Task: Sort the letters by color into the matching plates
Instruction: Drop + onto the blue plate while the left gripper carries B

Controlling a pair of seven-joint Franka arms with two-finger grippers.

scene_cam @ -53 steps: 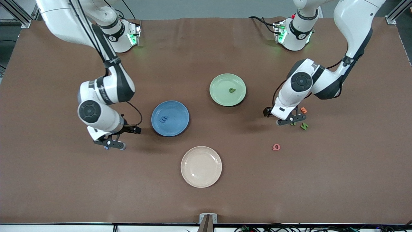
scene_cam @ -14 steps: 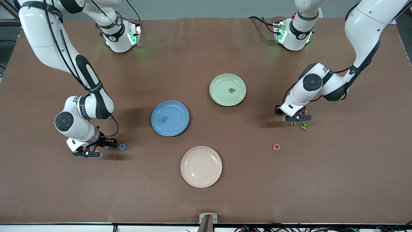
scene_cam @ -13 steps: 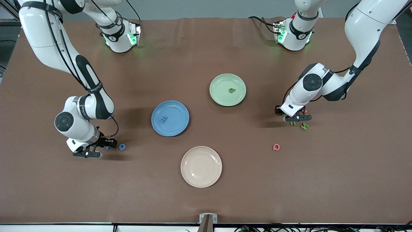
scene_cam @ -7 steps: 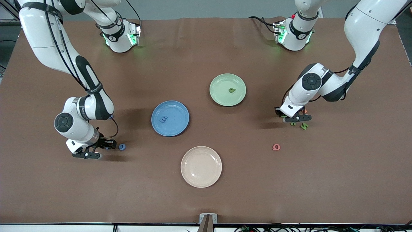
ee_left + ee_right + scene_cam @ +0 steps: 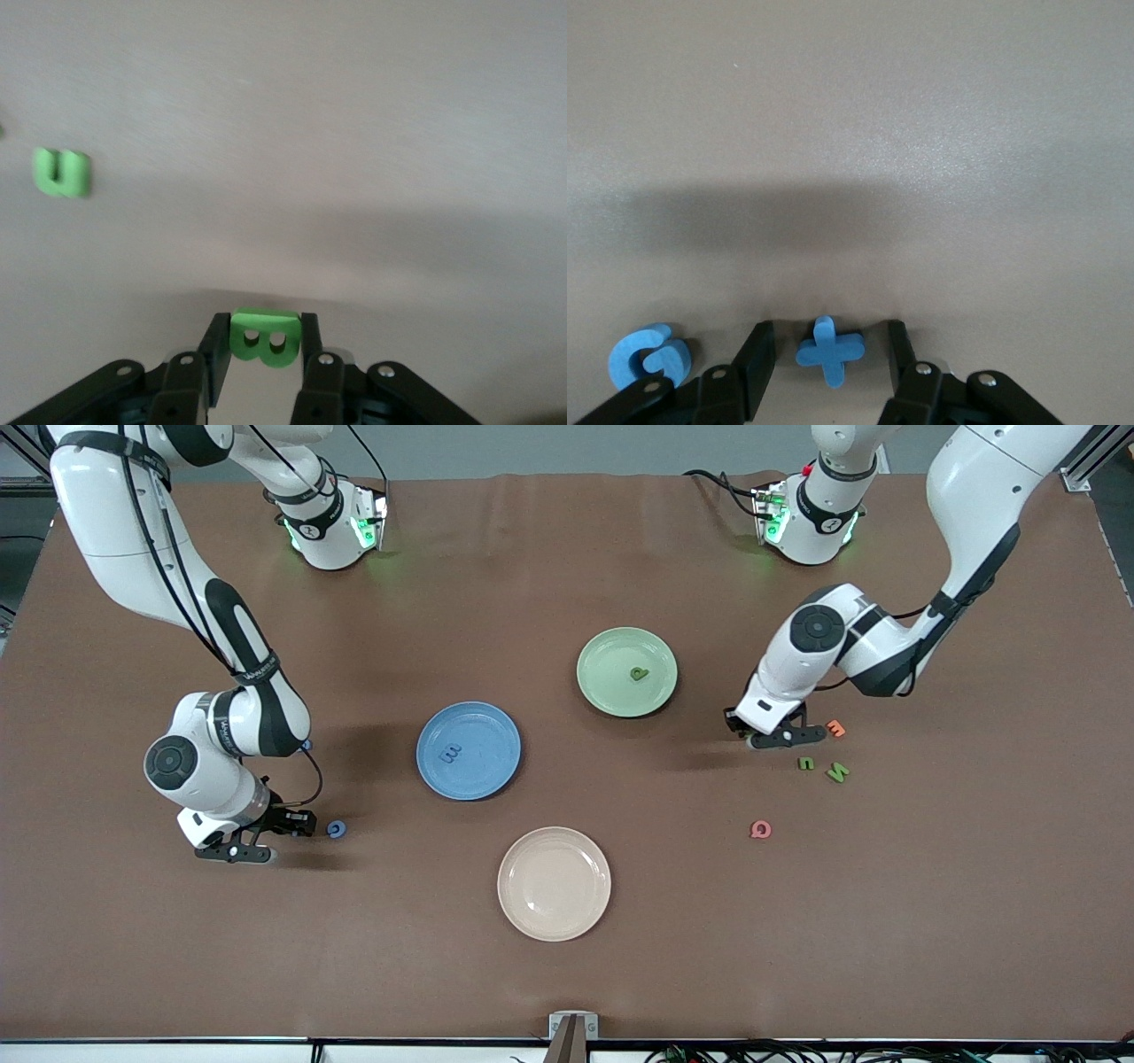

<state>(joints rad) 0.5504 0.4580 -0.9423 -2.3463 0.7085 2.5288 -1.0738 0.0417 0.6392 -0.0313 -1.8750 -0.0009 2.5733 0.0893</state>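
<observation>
Two robot arms sorting small foam letters onto colour-matched plates.
The left gripper (image 5: 262, 354) pinches a green letter (image 5: 263, 336) by its flat sides; the right gripper (image 5: 826, 354), fingers apart, straddles a blue plus sign (image 5: 829, 349) on the table. Both pieces look light, slightly squashy.

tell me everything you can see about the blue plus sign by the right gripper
The blue plus sign is a small, chunky, foam-looking cross in plain bright blue with four short rounded arms, slightly skewed. It lies flat on the brown table, between the open fingers of the right gripper, which straddle it with a gap on each side, not yet touching. A blue G lies beside it on the table, apart from it. In the front view the plus is hidden under the gripper, toward the right arm's end of the table.
</observation>
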